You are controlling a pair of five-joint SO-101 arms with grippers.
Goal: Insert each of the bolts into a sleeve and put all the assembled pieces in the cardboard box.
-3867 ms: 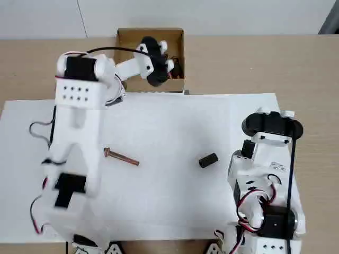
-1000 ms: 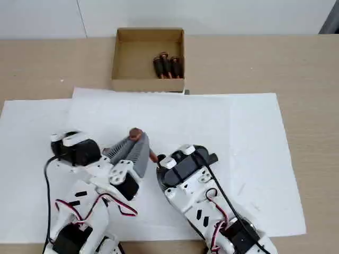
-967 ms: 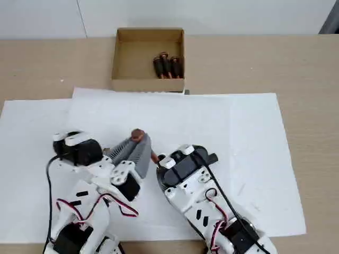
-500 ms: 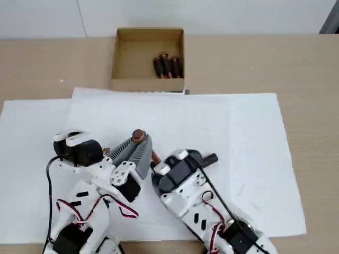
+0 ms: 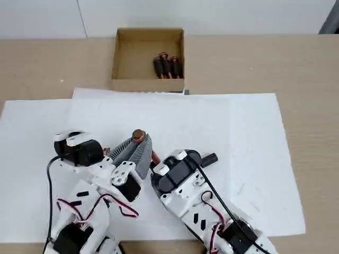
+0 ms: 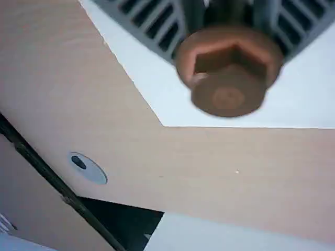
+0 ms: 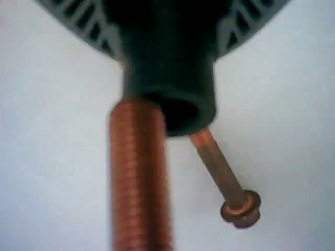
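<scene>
My left gripper (image 5: pixel 136 151) is shut on a copper bolt (image 5: pixel 139 135) low over the white paper; its hex head (image 6: pixel 227 70) pokes out between the grey fingers. The right gripper (image 7: pixel 168 31) is shut on a black sleeve (image 7: pixel 170 78). The bolt's threaded shaft (image 7: pixel 138 178) stands beside the sleeve's mouth, not inside it. Beyond the sleeve, a thinner copper bolt (image 7: pixel 225 180) with a flanged head sits over the paper. In the high view, a short dark cylinder (image 5: pixel 208 159) sticks out beside the right arm's wrist. The cardboard box (image 5: pixel 123 58) holds three assembled pieces (image 5: pixel 168 65).
The white paper (image 5: pixel 238 127) covers the near half of the wooden table (image 5: pixel 265 58). The box stands at the back, just past the paper's far edge. Both arms crowd the front centre, their bodies almost touching.
Over the last second the right arm has slid left, closer to the bolt in the left gripper. The left arm has barely shifted. Earlier the left arm was at the box and the right arm was folded back.
</scene>
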